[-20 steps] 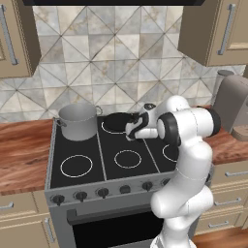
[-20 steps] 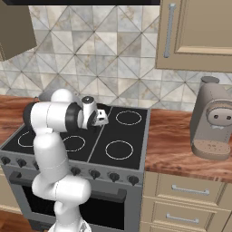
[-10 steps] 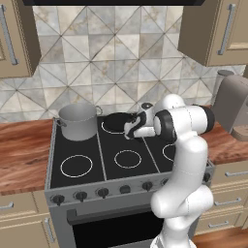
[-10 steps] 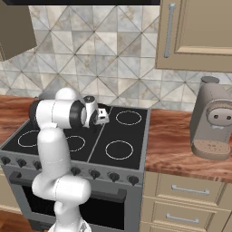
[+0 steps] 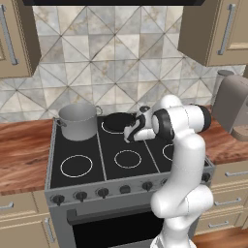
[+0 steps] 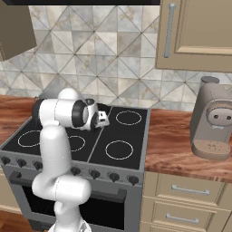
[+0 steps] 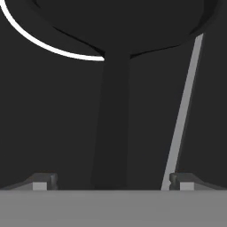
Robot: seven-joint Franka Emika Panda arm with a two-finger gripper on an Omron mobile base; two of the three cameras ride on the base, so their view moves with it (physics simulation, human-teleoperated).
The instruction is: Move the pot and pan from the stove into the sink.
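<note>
The black pan (image 5: 118, 121) lies on the stove's (image 5: 80, 181) rear middle burner, its long handle (image 7: 113, 119) pointing toward the front. The grey metal pot (image 5: 77, 121) stands on the rear left burner. My gripper (image 5: 130, 137) hovers low over the pan's handle, just right of the pan. In the hand view the gripper (image 7: 113, 181) is open, and the handle runs straight down between the two fingertips (image 7: 44, 181) without touching either. The pan's round body (image 7: 124, 22) spans the top of that view. The sink is out of view.
A grey coffee machine (image 6: 213, 120) stands on the wooden counter (image 6: 176, 149) right of the stove. A taller grey canister (image 5: 220, 85) stands behind it. Wall cabinets (image 6: 199, 31) hang above. The front burners (image 5: 76, 165) hold nothing.
The hand has slid left and down toward the pan's handle. Its jaws have stayed open. Pot and pan have not moved.
</note>
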